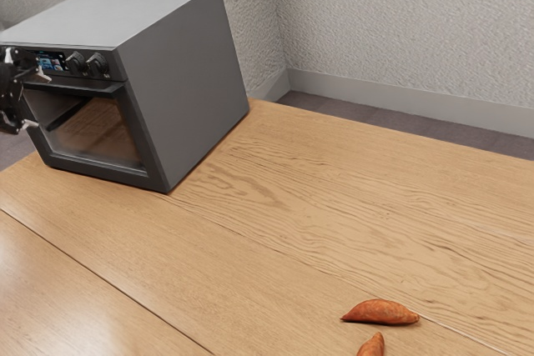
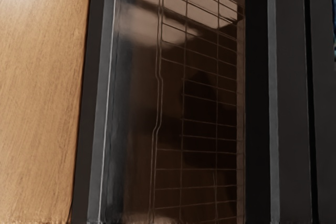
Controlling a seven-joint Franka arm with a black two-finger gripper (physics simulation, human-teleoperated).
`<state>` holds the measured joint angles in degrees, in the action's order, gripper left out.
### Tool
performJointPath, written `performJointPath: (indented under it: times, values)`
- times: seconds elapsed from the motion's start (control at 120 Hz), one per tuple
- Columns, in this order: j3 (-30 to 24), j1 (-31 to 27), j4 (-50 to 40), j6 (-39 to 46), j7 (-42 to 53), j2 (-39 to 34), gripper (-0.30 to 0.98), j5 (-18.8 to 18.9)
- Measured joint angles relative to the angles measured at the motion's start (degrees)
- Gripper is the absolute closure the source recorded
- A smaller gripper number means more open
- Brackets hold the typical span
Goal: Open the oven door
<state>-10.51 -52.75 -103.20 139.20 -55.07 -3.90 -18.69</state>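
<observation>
The black two-finger pincer is released, its pale tips spread one above the other. The boxy grey oven sits right in front of it on the light-brown wooden worktop, its dark-framed glass door shut. The long black bar handle runs across the door's top, one end near the pincer's upper tip; I cannot tell whether the bar lies in the gap.

The likeliest fault is a poor line-up. Closing too low could leave the tips sliding on smooth glass; too high, the upper one could jam against the control panel or nudge the round black knobs just beyond. A grip on the bar's very end could slip off once pulling starts. Drawing straight back, without following the door's likely downward swing, could wrench the bar free or drag the oven along the worktop. The orange-brown sweet potatoes, well away from the pincer, pose little risk.
</observation>
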Motion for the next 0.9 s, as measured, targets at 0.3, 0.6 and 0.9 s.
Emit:
performJointPath:
  times: [0.3,0.6,0.9]
  values:
    - [-0.2,-1.9,0.5,3.8,-7.2,1.7,0.00,0.1]
    - [-2.6,-1.2,1.5,5.9,-11.6,3.2,0.00,0.2]
    - [-2.7,0.8,-1.3,7.2,-14.2,1.1,0.00,0.8]
